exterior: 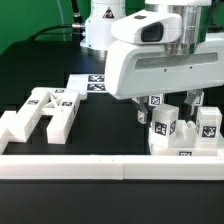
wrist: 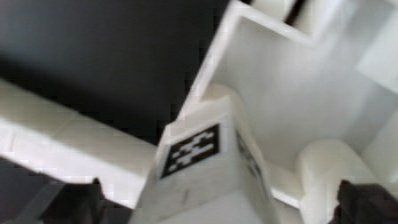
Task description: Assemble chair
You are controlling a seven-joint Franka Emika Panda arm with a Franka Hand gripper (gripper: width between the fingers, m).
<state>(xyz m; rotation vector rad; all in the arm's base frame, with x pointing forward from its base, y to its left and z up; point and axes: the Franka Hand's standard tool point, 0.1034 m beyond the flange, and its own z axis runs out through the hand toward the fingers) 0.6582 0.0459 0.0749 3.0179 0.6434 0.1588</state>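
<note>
While the white arm hangs low over the matte black table (exterior: 110, 125), I take the long plain white border wall (exterior: 90, 165) as my reference for everything. Hard against that wall, toward the exterior view's right, stands a cluster of chunky white plastic chair parts (exterior: 185, 135), their black-and-white square tags facing the camera. I judge they are pushed up to the wall so that it can brace them while pieces are pressed together. The two-finger gripper (exterior: 165, 108) is down among them, just behind the wall, with dark shapes that I take for its fingers showing on either side of one part. In the wrist view a slim white post with a square tag (wrist: 192, 150) fills the middle of the picture and runs toward the camera, which tells me the hand is lined up over it on purpose. The fingers are open on either side of that post, not pinching it. Near the wall too, but well apart from the cluster toward the exterior view's left, an H-shaped white plastic frame (exterior: 45, 112) lies flat, a loose part kept within reach. Farther back from the wall lies the thin flat white marker board (exterior: 95, 82), out of the way of the work. I read the chair as partly built, with the frame yet to be joined.
</note>
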